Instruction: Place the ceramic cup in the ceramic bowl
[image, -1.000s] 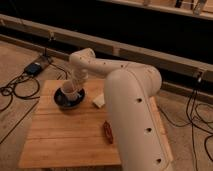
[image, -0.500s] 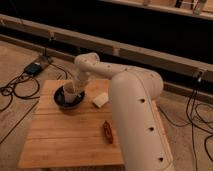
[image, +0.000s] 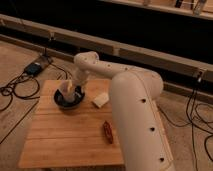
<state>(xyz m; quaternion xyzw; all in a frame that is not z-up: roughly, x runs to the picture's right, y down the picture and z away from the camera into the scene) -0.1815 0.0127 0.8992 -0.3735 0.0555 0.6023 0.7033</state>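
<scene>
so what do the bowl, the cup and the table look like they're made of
Ceramic bowl: dark, probably glazed ceramic. Ceramic cup, inside the bowl: pale, smooth, likely ceramic. Table: wood, visible plank lines. The gripper is at the cup.

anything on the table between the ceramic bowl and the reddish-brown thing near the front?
Camera view: nothing between the ceramic bowl and the reddish-brown object, just bare wooden table. The gripper sits over the bowl at the ceramic cup.

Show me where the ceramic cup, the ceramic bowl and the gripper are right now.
ceramic cup (image: 67, 93), camera view, on its pale side wall, inside the bowl.
ceramic bowl (image: 61, 104), camera view, on its dark front-left rim.
gripper (image: 70, 88), camera view, at the arm's tip, just over the cup.
</scene>
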